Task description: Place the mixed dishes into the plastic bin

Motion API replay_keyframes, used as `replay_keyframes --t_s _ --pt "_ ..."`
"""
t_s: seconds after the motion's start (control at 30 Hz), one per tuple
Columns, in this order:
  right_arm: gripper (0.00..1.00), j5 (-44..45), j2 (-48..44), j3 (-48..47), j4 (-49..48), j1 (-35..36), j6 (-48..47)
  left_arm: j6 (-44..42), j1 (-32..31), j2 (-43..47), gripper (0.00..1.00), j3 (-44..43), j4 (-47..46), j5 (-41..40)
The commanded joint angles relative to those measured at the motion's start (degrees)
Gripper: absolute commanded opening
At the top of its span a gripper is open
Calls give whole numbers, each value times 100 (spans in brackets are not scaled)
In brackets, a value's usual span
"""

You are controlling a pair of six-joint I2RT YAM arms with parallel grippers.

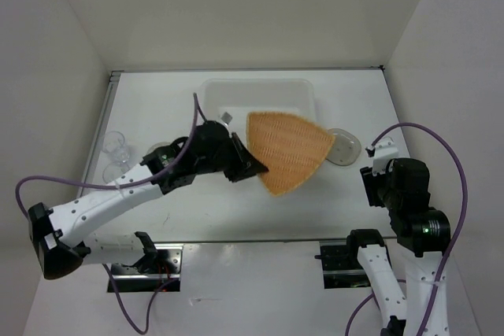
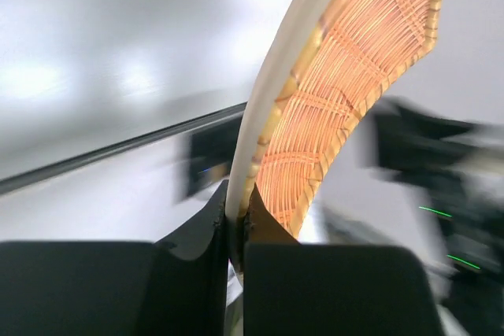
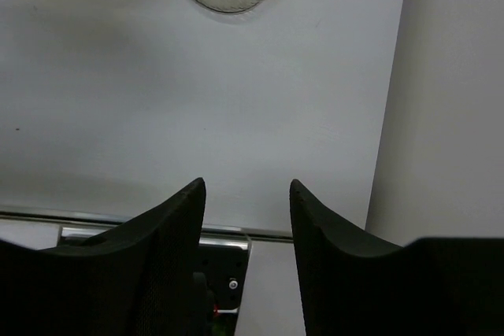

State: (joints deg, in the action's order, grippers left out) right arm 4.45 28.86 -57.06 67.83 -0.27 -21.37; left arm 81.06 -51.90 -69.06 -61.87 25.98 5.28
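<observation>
Woven plate (image 1: 287, 151) is hanging over the bin's (image 1: 260, 96) near edge.
Left gripper (image 2: 236, 226) is clamping its rim, probably stiff and light; right gripper (image 3: 248, 194) is standing parted, empty.

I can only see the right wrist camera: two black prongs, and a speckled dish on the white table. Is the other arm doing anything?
Observer: Yes. The left gripper is shut on the edge of the woven plate, holding it tilted above the table.
Visitor: Where should it go?
Observer: The plastic bin sits just behind that plate, at the far side.
Visitor: Anything else waiting?
Observer: A clear glass stands near the left edge.
</observation>
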Motion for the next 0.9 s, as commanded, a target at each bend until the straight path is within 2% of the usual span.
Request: replay_keyframes --t_s 0.0,0.1,0.23,0.27,0.37,0.47,0.6,0.7,0.87 --pt "52 144 -91 72 -455 -25 229 85 13 17 0 -1254 -320 -596" --pt "52 206 -144 72 -507 -25 352 243 276 -511 0 -1643 -611 -1211" --pt "52 206 -206 72 -508 -25 352 516 742 -1486 0 -2127 -866 -1284" --pt "52 258 -275 72 -508 -25 352 516 847 -1975 0 -2458 -866 -1284" --pt "52 258 -346 72 -508 -25 405 718 979 -2925 0 -3075 -576 -1336" --pt "49 258 -408 72 -508 -25 405 912 980 -3490 0 -3463 -629 -1792" --pt "48 258 -460 72 -508 -25 405 1113 980 -4159 0 -4482 28 -2320" --pt "45 258 -522 72 -508 27 405 1324 1041 -4265 0 -4606 144 -2541" --pt "44 206 -575 125 -508 27 352 1658 1112 -4265 0 -4061 4 -2392"
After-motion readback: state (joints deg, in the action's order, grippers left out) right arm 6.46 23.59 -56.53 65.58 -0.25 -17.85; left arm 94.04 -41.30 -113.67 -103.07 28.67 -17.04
